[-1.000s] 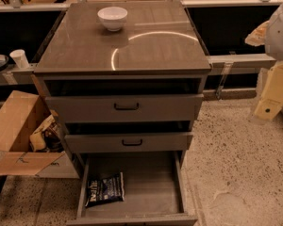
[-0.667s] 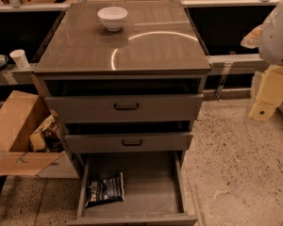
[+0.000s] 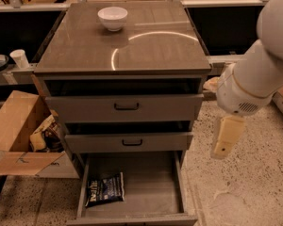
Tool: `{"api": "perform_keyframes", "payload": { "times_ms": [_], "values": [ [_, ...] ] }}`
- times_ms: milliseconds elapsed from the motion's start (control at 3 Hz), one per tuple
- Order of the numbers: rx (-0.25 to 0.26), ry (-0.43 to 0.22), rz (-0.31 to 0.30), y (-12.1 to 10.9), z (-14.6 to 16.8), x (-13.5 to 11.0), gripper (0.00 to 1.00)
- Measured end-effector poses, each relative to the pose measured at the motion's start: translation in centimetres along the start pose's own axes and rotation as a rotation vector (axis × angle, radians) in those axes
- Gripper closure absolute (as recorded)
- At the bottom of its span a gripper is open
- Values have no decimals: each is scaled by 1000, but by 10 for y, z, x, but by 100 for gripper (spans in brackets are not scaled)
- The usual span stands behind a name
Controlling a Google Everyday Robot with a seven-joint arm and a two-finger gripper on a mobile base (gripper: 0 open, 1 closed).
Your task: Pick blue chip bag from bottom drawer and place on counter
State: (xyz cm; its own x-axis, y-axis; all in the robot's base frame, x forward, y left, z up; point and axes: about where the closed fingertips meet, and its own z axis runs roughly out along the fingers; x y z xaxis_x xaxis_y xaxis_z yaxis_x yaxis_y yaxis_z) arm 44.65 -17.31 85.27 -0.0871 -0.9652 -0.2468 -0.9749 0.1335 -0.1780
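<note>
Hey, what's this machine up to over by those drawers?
A one-armed robot is meant to take the blue chip bag out of the bottom drawer, which is pulled open, and set it on the counter. The bag has not been picked up yet and lies flat in the drawer's front left corner. The gripper hangs off to the right of the drawer and higher up, touching nothing. A white bowl sits near the back of the counter.
</note>
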Motion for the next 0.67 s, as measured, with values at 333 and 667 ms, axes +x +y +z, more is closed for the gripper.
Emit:
{"api": "perform_keyframes", "payload": {
  "times_ms": [333,667],
  "values": [
    [-78,-62,-25,19,69,-7,0],
    [-128,-132,-32,32,115,-15,0]
  ]
}}
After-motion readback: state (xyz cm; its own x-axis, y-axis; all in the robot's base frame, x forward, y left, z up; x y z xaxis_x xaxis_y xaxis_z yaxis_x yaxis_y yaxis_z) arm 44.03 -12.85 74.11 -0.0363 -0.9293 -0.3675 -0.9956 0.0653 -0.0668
